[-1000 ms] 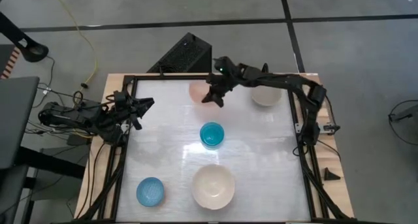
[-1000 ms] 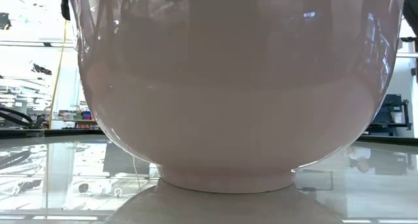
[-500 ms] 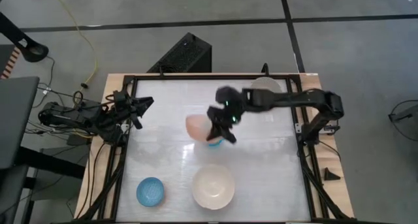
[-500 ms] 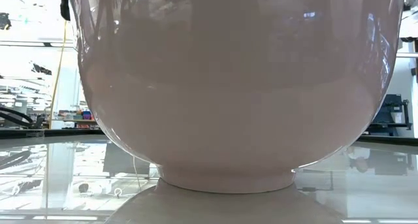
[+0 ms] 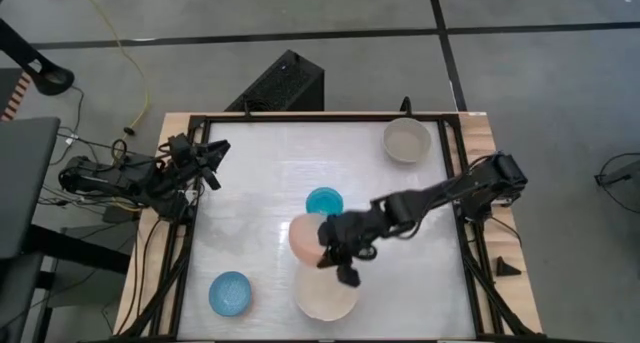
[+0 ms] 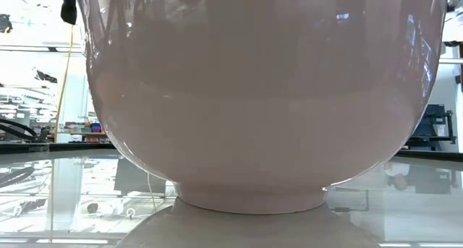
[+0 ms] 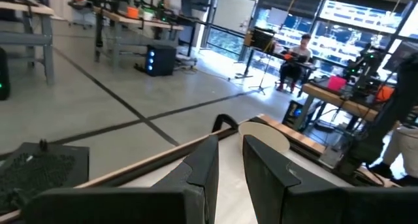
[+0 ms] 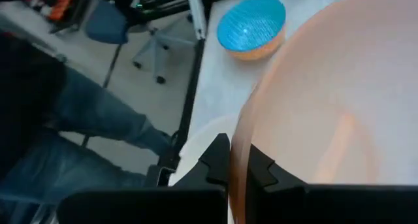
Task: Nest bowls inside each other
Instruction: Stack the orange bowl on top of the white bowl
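Observation:
My right gripper [image 5: 332,255] is shut on the pink bowl [image 5: 303,237], which hangs over the far-left rim of the large cream-white bowl [image 5: 325,295]. That cream bowl stands near the table's near edge and fills the low view [image 6: 260,125]. The small teal bowl [image 5: 323,200] sits mid-table, just beyond the pink one. The light blue bowl [image 5: 230,293] rests near left and the grey-beige bowl [image 5: 407,140] far right. My left gripper [image 5: 215,148] waits at the table's left edge, its fingers [image 7: 202,168] a narrow gap apart with nothing between them. My right gripper pinches the pink bowl's rim [image 8: 239,142] on the bowl's right-hand side, with one finger inside the bowl and one outside. The fingers slant down from the table's right. The bowl is lifted clear of the table and tilted.
Black rails [image 5: 455,213] frame the table top. A person in jeans [image 8: 72,129] is beyond the table's near left corner. A black box [image 5: 280,83] stands on the floor behind the far edge. Open table surface lies between the light blue bowl and the left arm.
My right gripper has carried the pink bowl from the far edge toward the near edge, past the teal bowl, and now holds it above the cream-white bowl's far rim. It has stayed shut on the rim. My left gripper has turned a little at the wrist.

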Motion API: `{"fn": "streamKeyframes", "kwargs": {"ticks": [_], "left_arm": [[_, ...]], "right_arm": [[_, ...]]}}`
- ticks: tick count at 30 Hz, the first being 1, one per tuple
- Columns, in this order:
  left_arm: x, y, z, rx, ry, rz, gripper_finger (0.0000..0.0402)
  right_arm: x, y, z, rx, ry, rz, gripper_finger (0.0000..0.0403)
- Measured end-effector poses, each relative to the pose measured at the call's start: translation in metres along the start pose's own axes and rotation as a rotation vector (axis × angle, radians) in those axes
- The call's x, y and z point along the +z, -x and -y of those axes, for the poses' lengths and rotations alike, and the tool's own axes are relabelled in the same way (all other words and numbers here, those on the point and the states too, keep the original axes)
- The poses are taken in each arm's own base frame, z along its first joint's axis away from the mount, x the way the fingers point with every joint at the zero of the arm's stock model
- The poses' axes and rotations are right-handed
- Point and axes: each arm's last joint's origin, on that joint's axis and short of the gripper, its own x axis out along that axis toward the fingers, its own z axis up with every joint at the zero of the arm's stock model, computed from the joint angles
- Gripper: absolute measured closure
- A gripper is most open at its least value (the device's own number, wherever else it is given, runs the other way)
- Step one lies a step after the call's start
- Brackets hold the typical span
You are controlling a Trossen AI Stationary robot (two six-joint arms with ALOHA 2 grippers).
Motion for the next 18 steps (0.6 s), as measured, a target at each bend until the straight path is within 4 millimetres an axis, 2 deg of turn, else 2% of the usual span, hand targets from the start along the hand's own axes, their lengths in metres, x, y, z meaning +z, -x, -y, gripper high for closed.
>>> {"fn": "streamKeyframes", "kwargs": {"ticks": [5, 10, 13, 16, 18], "left_arm": [[0.000, 0.000, 0.000, -0.005, -0.009, -0.001, 0.0343], [0.000, 0.000, 0.000, -0.005, -0.008, 0.000, 0.0343], [0.000, 0.000, 0.000, -0.005, -0.008, 0.000, 0.0343], [0.000, 0.000, 0.000, -0.006, -0.008, -0.001, 0.0343], [0.000, 0.000, 0.000, -0.006, -0.008, -0.001, 0.0343]], "right_arm": [[-0.022, -0.036, -0.019, -0.022, -0.019, -0.025, 0.0372], [-0.043, -0.054, -0.040, 0.019, -0.070, -0.083, 0.0372], [-0.061, -0.059, -0.045, -0.032, -0.082, -0.163, 0.0372], [-0.065, -0.059, -0.044, -0.120, -0.083, -0.159, 0.0372], [-0.072, -0.068, -0.037, -0.185, -0.092, -0.187, 0.0372]]}}
